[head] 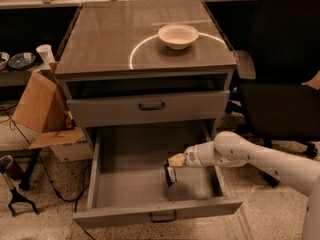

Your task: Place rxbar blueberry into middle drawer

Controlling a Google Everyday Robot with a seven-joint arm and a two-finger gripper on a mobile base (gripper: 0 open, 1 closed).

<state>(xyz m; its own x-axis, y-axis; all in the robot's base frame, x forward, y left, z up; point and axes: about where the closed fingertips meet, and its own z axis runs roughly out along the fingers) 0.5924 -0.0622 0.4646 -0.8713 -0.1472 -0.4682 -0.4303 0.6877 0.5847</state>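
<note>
The middle drawer [127, 184] is pulled wide open, and its grey tray is bare apart from my gripper and the bar. My gripper [171, 170] reaches in from the right on the white arm [250, 156], low over the right half of the tray floor. It is letting go of the rxbar blueberry [169, 175], a small dark bar with pale markings. The bar is upright, and its lower end is at or just above the floor. A shadow lies beside it.
The upper drawer front [150, 106] with a dark handle is slightly open above. A white bowl [178, 35] stands on the cabinet top. A black office chair [285, 84] is at the right. A cardboard box [42, 109], a cup [45, 54] and cables are at the left.
</note>
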